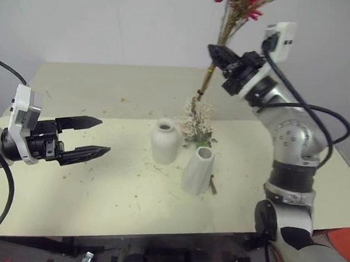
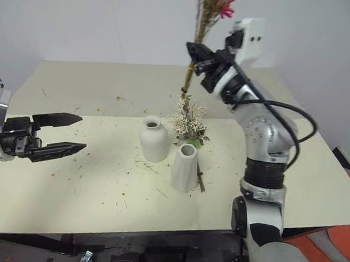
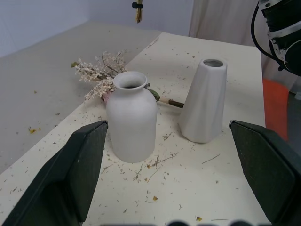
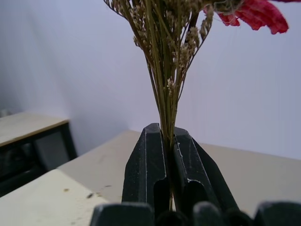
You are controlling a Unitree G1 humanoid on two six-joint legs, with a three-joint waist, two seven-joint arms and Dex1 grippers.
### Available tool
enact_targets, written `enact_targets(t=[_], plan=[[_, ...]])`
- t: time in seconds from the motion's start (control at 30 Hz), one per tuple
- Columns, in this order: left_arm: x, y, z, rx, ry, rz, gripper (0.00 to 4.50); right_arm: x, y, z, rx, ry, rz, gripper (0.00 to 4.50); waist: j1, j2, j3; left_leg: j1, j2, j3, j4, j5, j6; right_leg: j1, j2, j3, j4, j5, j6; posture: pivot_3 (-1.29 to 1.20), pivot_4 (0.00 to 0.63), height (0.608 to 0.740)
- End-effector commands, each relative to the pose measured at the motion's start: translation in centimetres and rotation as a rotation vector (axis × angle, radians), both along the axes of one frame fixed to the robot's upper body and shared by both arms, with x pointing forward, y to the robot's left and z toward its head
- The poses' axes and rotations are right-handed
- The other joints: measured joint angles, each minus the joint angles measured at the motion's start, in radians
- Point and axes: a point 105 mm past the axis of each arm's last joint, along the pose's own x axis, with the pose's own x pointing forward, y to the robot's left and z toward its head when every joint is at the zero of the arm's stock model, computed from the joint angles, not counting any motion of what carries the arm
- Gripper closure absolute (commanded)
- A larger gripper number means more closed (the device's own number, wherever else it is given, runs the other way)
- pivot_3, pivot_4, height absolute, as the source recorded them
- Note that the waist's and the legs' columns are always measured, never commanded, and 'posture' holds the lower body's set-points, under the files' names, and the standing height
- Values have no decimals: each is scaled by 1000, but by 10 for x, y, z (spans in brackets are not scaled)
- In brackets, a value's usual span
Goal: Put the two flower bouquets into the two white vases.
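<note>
Nearest, the left claw [image 1: 85, 138] hovers level over the cream worktop [image 1: 70, 196], fingers spread. Raised high, the right claw [image 1: 218, 55] pinches the dried bunch [image 1: 229, 21] by its stems, upright. Both matte white vases, bottle [image 1: 165, 141] and taper [image 1: 197, 170], stand empty; the rose bouquet [image 1: 198, 125] lies behind them.
</note>
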Motion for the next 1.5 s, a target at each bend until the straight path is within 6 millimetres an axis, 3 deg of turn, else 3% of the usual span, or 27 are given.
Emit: enact_targets(t=[0.03, 0.5, 0.87, 1.3, 1.5], plan=[[-6, 2, 7, 33, -31, 13, 0, -10, 12, 10, 16, -67, 44, 4468, 0, 0, 0, 0, 0, 0, 0, 0, 0, 0, 0, 0, 0, 0, 0, 0, 150, 740], [-11, 5, 2, 40, -18, 37, 0, -18, 54, -29, -74, -6, 177, 4468, -1, 0, 0, 0, 0, -1, -1, 0, 0, -1, 0, -1, 1, 0, -1, 0, 150, 740], [-12, 5, 2, 44, -24, 39, 0, -7, 61, -47, -111, 6, 144, 4468, -1, 0, 0, 0, 0, -2, -1, 0, 0, -1, 0, -2, 1, 0, -1, 0, 150, 740], [-12, 5, 2, 41, -28, 38, 0, -9, 70, -73, -196, 8, 140, 4468, -1, 1, 0, 0, 0, -2, -1, 0, 0, -1, 0, -2, 1, 0, -1, 0, 150, 740], [-11, 6, 3, 42, -30, 36, 0, -10, 68, -75, -206, -8, 116, 2648, -1, 1, 0, 0, 0, -2, -1, 0, 0, -1, 0, -2, 1, 0, -1, 0, 150, 740]])
